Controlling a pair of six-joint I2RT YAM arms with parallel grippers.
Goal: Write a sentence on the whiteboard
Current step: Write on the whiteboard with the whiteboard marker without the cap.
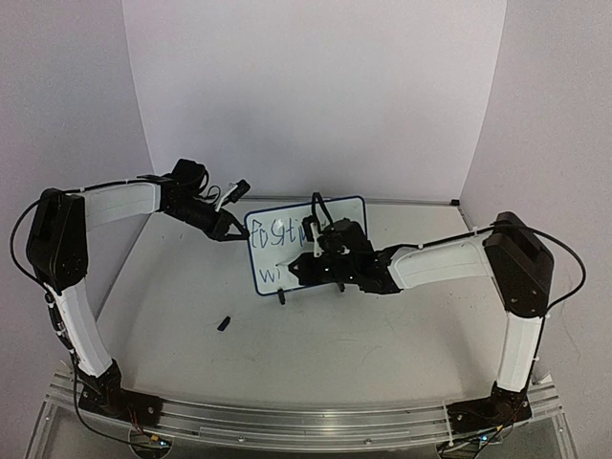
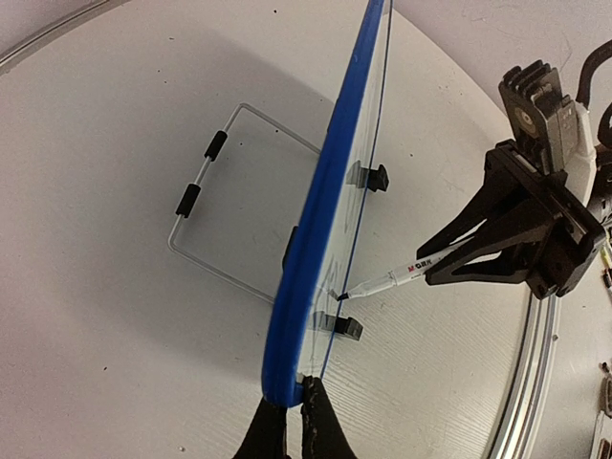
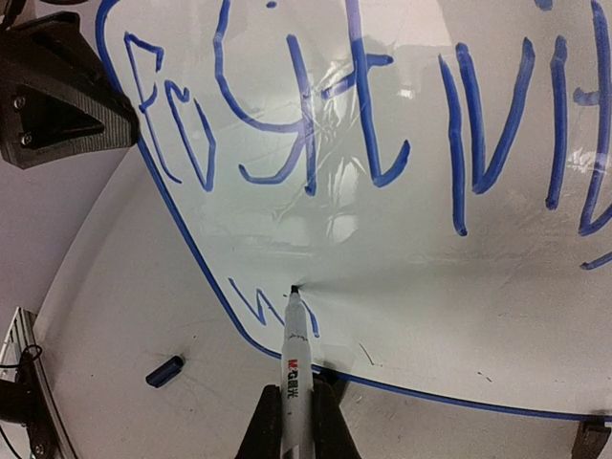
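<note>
While the whiteboard [image 1: 339, 212] stands upright mid-tabletop [image 1: 182, 287], the left pincer [image 2: 292, 421] is clenched on its left edge. Its sentence [image 1: 277, 234] runs in two blue lines, the right arm hiding the right part from above. The right pincer [image 3: 292, 421] grasps a marker [image 3: 295, 354], tip touching the lower line. A loose cap [image 1: 223, 323] lies nearer, left.

- left arm [image 1: 105, 203] goes up the left side of the top view, bends near the upper left, then its forearm runs right toward the middle
- left gripper [image 1: 229, 232] sits just left of center, fingers [image 2: 270, 435] pinched tight on the whiteboard [image 1: 335, 212] edge at the bottom middle of its wrist view
- right arm [image 1: 440, 260] pretty much mirrors it: up the right side, bent, forearm reaching left to center
- right gripper [image 1: 304, 268] is clamped around a marker [image 3: 295, 359], 2 fingers [image 3: 260, 435] showing at the bottom of the right wrist view
</note>
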